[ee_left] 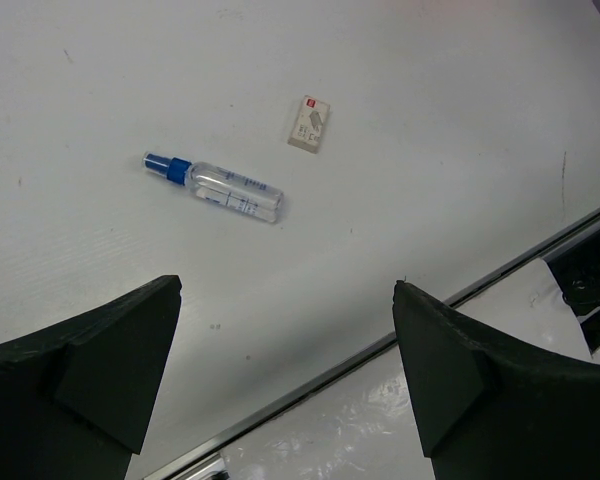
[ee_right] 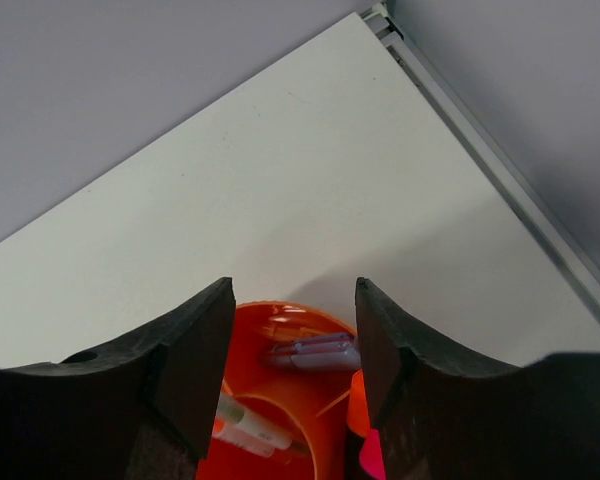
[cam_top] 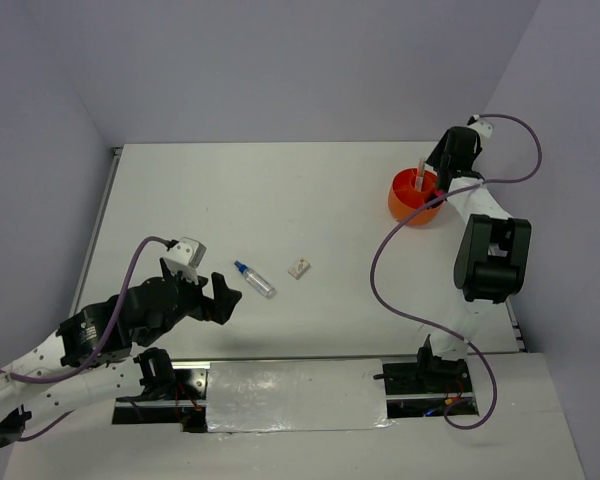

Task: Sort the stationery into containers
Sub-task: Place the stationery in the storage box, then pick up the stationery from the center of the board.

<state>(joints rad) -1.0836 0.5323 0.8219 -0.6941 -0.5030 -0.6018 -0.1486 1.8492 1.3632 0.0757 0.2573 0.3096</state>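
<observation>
A clear tube with a blue cap (cam_top: 254, 279) lies on the white table, and a small whitish block (cam_top: 299, 267) lies just right of it. Both show in the left wrist view, the tube (ee_left: 215, 187) and the block (ee_left: 309, 124). My left gripper (cam_top: 220, 297) is open and empty, a little short of the tube, jaws wide (ee_left: 287, 290). The round orange tub (cam_top: 412, 208) stands at the far right. My right gripper (cam_top: 440, 183) hovers open right over the tub (ee_right: 280, 312), nothing between its jaws (ee_right: 293, 290). Inside lie a bluish clip (ee_right: 320, 353), pens (ee_right: 245, 425) and orange and pink caps (ee_right: 358, 405).
A peach stick (cam_top: 421, 172) stands up out of the tub. The table's near metal edge (ee_left: 310, 385) runs just below the left gripper. The purple back wall and the table's right rail (ee_right: 500, 170) are close behind the tub.
</observation>
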